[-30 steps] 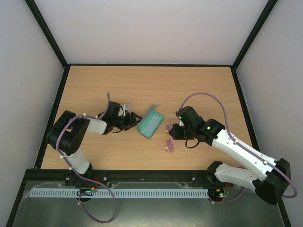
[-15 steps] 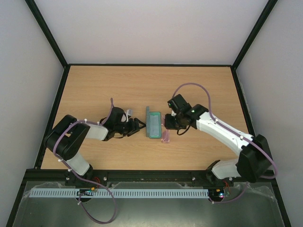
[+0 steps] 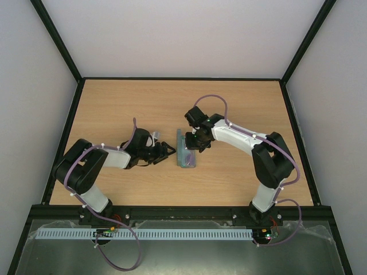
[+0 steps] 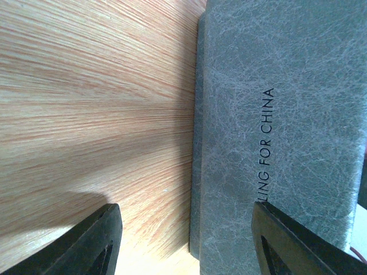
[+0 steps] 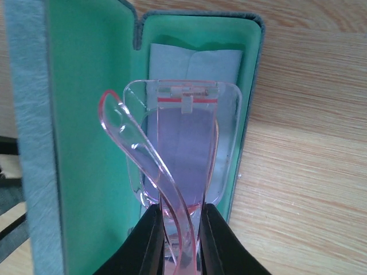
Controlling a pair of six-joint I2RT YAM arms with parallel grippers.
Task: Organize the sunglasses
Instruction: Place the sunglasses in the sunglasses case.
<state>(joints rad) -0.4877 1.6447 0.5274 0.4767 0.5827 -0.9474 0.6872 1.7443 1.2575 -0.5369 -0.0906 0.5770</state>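
In the right wrist view the sunglasses (image 5: 182, 132), a folded pair with a clear pink frame, stand lens-down between my right gripper's (image 5: 178, 232) fingers, which are shut on them. They hang over the green-lined tray of the open grey-blue case (image 5: 86, 137). A light blue cloth (image 5: 195, 60) lies in that tray. From above, the case (image 3: 184, 153) lies lengthwise at the table's middle, with the right gripper (image 3: 193, 144) over it. My left gripper (image 3: 170, 151) is open at the case's left side. Its fingers (image 4: 97, 240) straddle the edge of the grey case's outer shell (image 4: 275, 103).
The wooden table (image 3: 114, 109) is bounded by a black frame and white walls. Both arms reach in toward the middle, the right one bent across from the right with its purple cable (image 3: 209, 98) looping above.
My right arm has swung left, carrying the sunglasses from the table right of the case to over its open tray. The case has turned from slanted to lengthwise. My left gripper is still beside it.
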